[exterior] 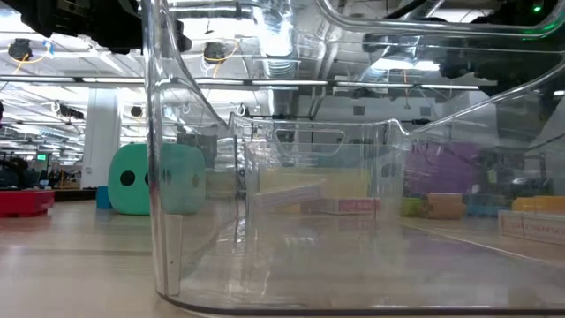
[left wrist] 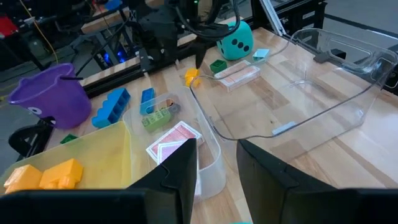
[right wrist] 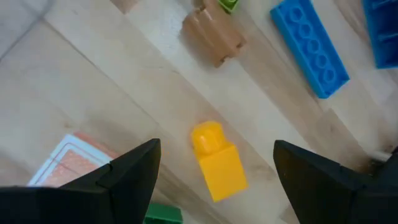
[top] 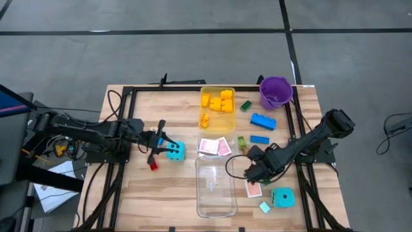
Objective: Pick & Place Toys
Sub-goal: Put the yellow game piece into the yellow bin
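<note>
**Right gripper poised over a yellow brick, fingers spread**

Right gripper (right wrist: 214,165) hangs open above the table's right-centre, its two dark fingers well apart on either side of a small yellow brick (right wrist: 216,160) lying free on the wood. Judged step: the approach to a pick. The next move would call for a straight descent until the fingers flank the brick, then a close.

Largest to smallest: the clear tray (top: 215,187) sits near centre, with nothing visible in it; the yellow-tinted tray (top: 217,108) at far centre holds yellow bricks; the purple bucket (top: 275,91) stands far right. One cyan die (top: 282,198) rests near right; another (top: 175,151) lies just beside the left gripper (left wrist: 214,168), which hovers left of centre, fingers apart, holding nothing. Pink-backed cards (top: 214,147) and blue bricks (top: 262,121) lie between.

No brand, label or writing is legible.
</note>
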Tool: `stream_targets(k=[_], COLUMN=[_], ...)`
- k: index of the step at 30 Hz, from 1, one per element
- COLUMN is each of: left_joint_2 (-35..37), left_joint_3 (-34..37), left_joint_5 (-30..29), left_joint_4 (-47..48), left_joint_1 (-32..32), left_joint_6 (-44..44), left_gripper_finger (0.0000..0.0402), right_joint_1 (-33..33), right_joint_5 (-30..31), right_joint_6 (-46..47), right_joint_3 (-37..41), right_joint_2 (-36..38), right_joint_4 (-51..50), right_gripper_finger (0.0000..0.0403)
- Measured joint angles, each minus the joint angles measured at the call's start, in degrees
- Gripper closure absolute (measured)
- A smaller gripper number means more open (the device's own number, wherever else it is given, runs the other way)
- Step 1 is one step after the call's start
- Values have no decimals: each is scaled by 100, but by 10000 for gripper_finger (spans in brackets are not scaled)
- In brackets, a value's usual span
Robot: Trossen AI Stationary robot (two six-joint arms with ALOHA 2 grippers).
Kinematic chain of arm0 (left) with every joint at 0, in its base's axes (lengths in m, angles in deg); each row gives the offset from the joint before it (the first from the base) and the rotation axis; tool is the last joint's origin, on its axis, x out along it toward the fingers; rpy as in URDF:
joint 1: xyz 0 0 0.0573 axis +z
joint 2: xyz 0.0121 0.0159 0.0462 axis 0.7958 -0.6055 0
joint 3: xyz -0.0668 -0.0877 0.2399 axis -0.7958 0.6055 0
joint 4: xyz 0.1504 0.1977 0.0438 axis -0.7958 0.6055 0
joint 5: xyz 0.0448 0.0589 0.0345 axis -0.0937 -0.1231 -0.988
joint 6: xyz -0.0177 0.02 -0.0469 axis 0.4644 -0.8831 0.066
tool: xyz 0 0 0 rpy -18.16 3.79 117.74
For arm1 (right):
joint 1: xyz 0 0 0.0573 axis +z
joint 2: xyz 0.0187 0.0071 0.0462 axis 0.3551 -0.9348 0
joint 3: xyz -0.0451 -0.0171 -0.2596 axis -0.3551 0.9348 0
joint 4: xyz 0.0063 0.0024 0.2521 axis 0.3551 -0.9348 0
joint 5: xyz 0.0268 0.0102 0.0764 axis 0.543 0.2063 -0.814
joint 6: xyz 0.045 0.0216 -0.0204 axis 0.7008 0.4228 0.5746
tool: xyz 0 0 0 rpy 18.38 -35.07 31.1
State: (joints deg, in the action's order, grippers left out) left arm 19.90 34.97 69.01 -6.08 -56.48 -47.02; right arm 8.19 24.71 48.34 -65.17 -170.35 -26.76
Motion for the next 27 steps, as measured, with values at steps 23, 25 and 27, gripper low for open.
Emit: stream_targets(k=[23,25,27], left_joint_2=[1,1,1], left_joint_3=[0,0,0], left_joint_5=[2,2,2], left_joint_4=[-905,-905,-905], left_joint_1=[4,4,4], left_joint_6=[-39,-39,-39], left_gripper_finger=[294,294,294], right_joint_1=[287,287,287], right_joint_5=[-428,-445,-506], right_joint_6=[505,491,488], right_joint_3=[968,1099,1233], right_joint_2=[2,2,2], right_joint_4=[809,935,1008], right_gripper_finger=[98,98,98])
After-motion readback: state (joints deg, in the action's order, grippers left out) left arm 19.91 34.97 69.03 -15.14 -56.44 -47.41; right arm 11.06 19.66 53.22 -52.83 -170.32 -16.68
